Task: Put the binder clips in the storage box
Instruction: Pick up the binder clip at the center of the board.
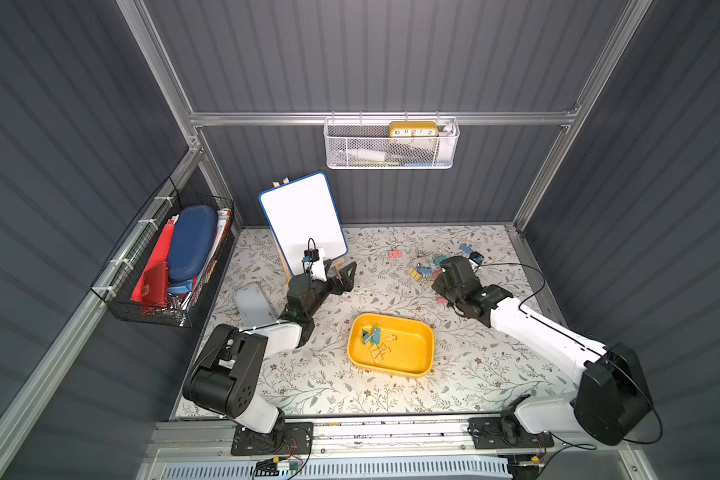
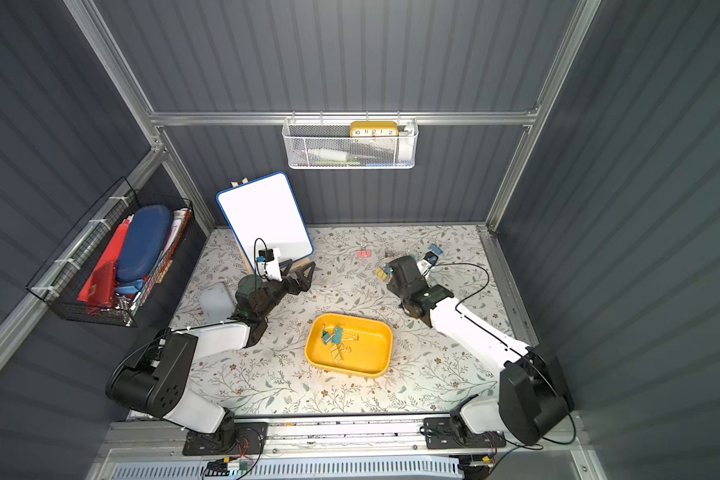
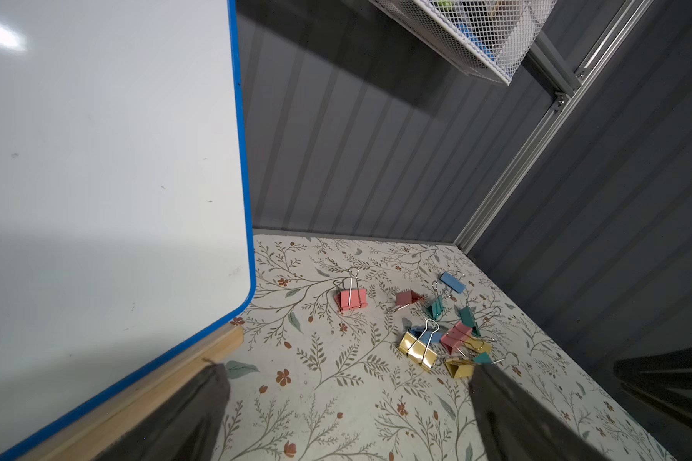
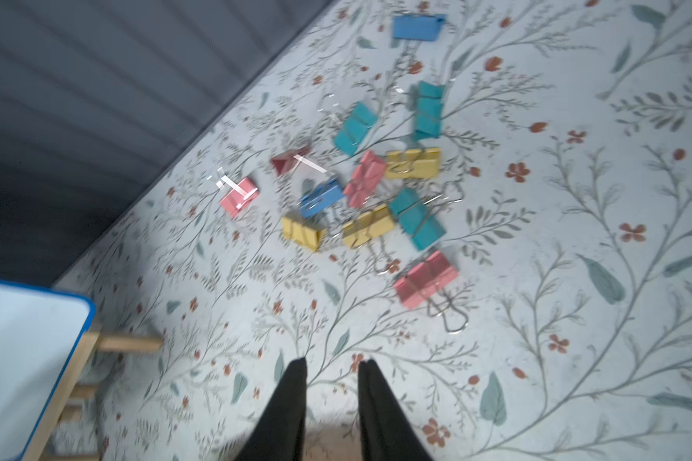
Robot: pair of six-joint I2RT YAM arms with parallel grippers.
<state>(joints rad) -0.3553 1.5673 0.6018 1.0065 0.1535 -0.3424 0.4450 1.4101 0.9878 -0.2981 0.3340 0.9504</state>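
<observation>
Yellow storage box point(image 1: 412, 349), lower centre in a top view, holds roughly three binder clips point(image 1: 373, 336). About a dozen loose clips point(image 1: 427, 270) remain centre-right. The right gripper point(image 4: 332, 369) is slightly parted, the left gripper point(image 3: 346, 369) wide, and both are empty.

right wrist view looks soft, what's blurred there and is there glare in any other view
Right wrist view: the binder clips and floral mat are smeared, as if by motion; left wrist view: clips crisp, glare patch on the whiteboard; both top views: sharp, the storage box evenly lit.
</observation>
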